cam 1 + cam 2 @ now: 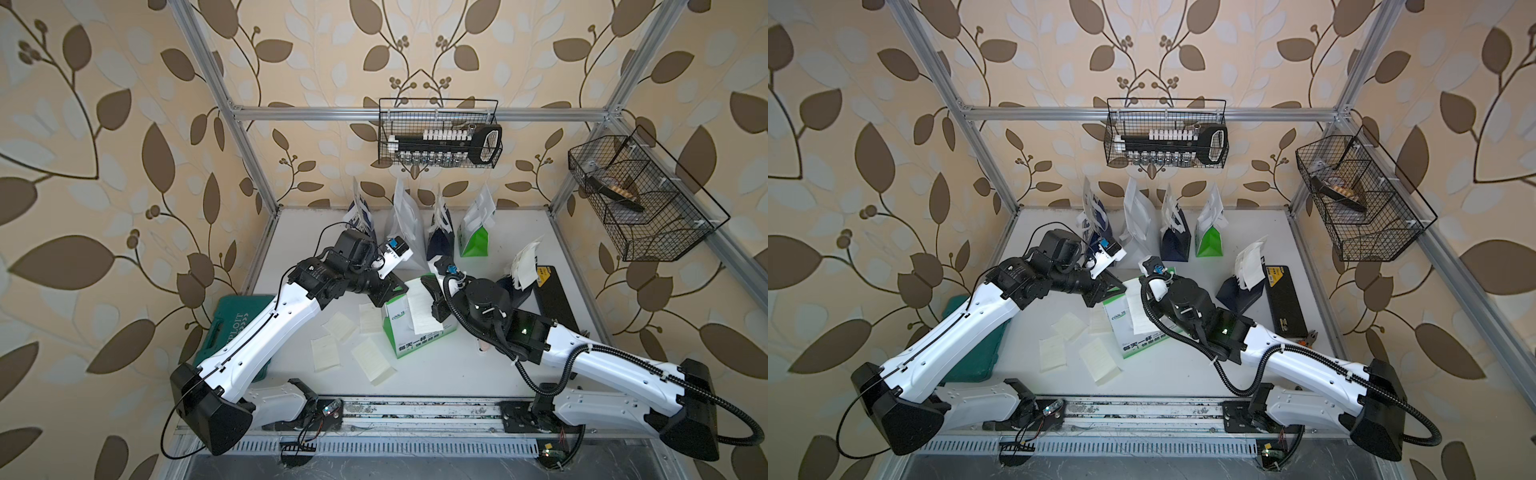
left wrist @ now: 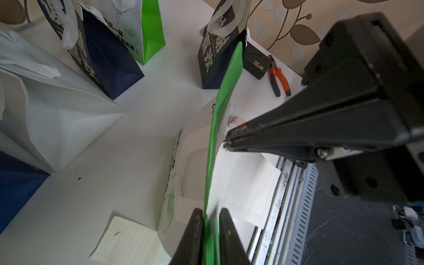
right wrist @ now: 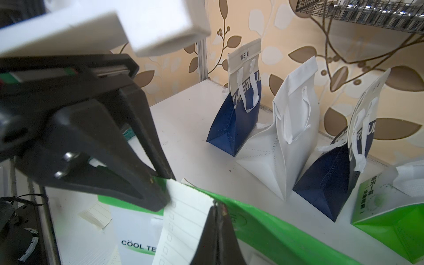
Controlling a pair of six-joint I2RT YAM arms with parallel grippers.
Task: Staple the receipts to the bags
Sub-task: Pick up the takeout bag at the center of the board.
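On the white tabletop (image 1: 453,374) four bags (image 1: 473,243) stand along the back; the green-and-white bag (image 1: 399,328) is upright at the centre, between the arms, with one receipt (image 1: 422,309) against its face and spare receipts (image 1: 372,359) loose beside it; the left gripper (image 2: 210,212) has its fingers pinched on that bag's green rim; the right gripper (image 3: 216,206) is clenched at the receipt's edge, though whether it nips paper we cannot tell; we judge the step to be aligning receipt with bag; next, both layers must be kept still while a stapler, which we cannot pick out, bites the overlap.
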